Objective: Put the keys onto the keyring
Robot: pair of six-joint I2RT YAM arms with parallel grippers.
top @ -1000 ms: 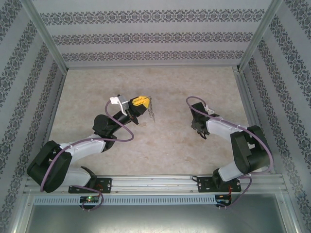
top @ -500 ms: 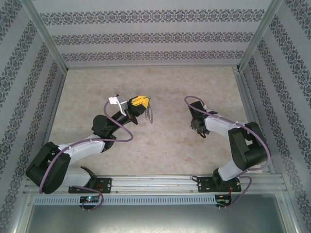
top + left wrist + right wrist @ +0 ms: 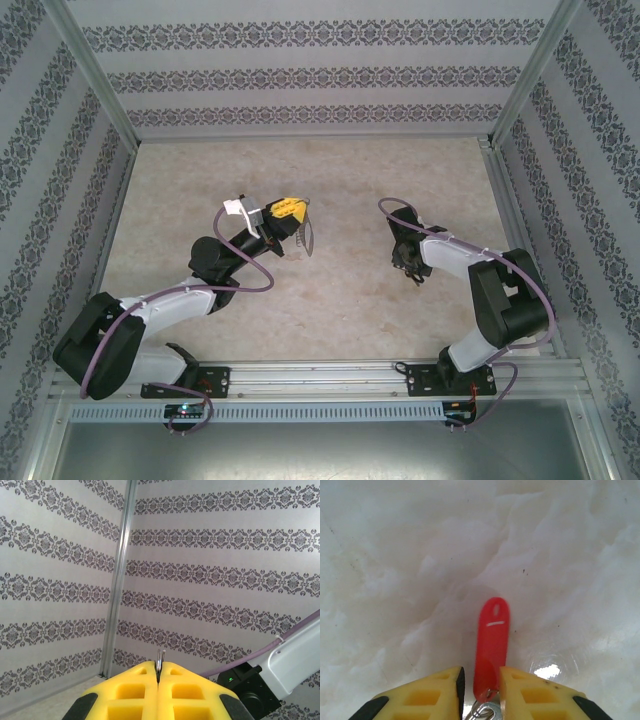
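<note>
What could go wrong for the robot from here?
The red tag lies on the table between the right gripper's fingers; a shallow pinch might let it slip. The left gripper holds the keyring by a thin edge, so it could swing or twist while threading.

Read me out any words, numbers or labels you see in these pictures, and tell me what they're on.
No readable text in any view.
Red tag: a small white mark above a short white line, no letters or numbers.
Wallpaper: repeating ornament bands, no writing.
</note>
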